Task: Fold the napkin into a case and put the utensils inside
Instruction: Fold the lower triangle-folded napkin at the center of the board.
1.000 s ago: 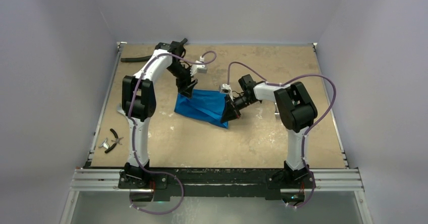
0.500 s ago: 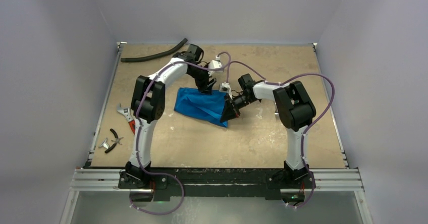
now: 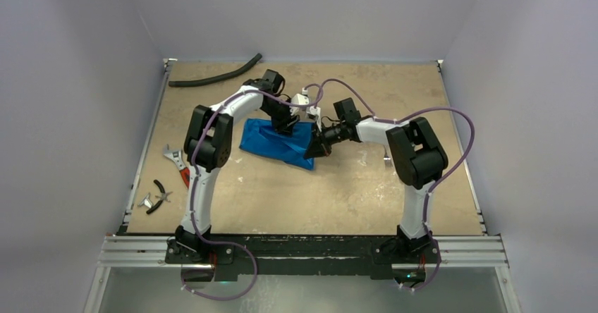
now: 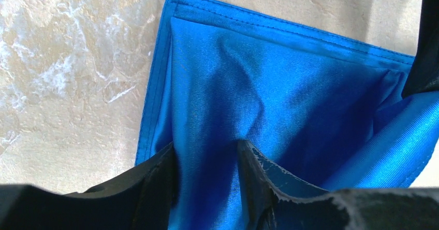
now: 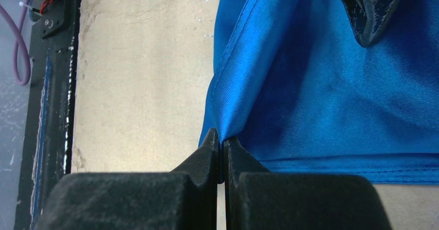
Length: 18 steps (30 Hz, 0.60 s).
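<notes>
Far left of the sandy worktop (image 3: 317,200): black-handled pliers (image 3: 161,194) and a silver wrench w/ red handle (image 3: 176,161). A long black hose (image 3: 215,77) lies at the back. All are well apart from the job.

Mid-worktop lies the shiny bright-blue satin napkin (image 3: 271,144), a flat, slanted shape, at least two layers, stitched hem showing along its border. The left tool (image 4: 207,148) is down over the cloth's far side, fingers (image 4: 155,181) spread, fabric under and between them, nothing pinched as far as I can see. The right tool (image 5: 223,141) is clenched tight on the napkin's folded right edge, tips nipping the fabric.

Progress, my guess: folding underway, approx. partway. Some fold is in, but it's too wide and loose to call a case yet. No utensils in or on the cloth. A small silver item (image 3: 386,159) by the right arm may be one, but it's too small to tell. Still to do: narrow the folds, form the pouch, fetch & insert the utensils.
</notes>
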Each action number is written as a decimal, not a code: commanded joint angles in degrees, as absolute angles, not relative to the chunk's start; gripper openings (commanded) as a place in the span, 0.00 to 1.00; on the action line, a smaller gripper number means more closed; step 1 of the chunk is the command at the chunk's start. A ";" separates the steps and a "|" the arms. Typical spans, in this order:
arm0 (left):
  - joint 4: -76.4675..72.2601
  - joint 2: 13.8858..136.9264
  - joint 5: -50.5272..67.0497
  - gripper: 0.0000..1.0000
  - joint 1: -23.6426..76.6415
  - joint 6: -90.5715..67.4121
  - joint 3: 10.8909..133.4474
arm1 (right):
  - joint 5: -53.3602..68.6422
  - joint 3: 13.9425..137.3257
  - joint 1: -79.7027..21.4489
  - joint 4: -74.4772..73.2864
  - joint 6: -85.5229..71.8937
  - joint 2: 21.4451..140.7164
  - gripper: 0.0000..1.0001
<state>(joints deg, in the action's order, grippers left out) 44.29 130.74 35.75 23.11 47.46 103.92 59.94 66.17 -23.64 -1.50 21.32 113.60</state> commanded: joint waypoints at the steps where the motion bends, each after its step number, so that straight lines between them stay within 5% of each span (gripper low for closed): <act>1: 47.46 130.51 37.34 0.42 23.08 51.95 102.75 | 57.58 66.25 -24.16 3.92 16.66 112.65 0.00; 13: 52.98 131.56 37.84 0.36 23.29 56.98 103.60 | 45.89 69.08 -24.24 1.30 15.96 115.69 0.00; 18: 53.82 131.07 39.00 0.35 23.40 57.74 104.23 | 40.42 68.63 -24.17 3.55 11.74 115.24 0.16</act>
<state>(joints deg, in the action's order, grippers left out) 46.50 130.74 35.64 21.61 50.54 104.01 51.68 67.22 -25.63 3.22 19.73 114.43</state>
